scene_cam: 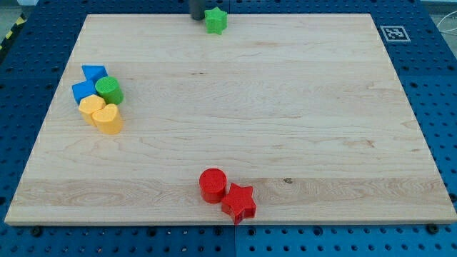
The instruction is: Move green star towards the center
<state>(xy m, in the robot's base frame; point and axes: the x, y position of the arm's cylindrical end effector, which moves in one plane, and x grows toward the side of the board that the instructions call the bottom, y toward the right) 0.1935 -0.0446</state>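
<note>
The green star (216, 20) is sitting at the view's top edge of the wooden board (235, 107), far from the board's middle. The dark rod is showing just to the view's left of the green star, and my tip (197, 18) is seeming to touch it, though contact is hard to confirm. The arm is carrying no claw, so nothing is being grasped. Well away from the green star, toward the view's left, two blue blocks (89, 82), a green cylinder (109, 91) and two yellow blocks (101, 114) are huddling together. Toward the view's bottom, a red cylinder (213, 185) is touching a red star (239, 202).
</note>
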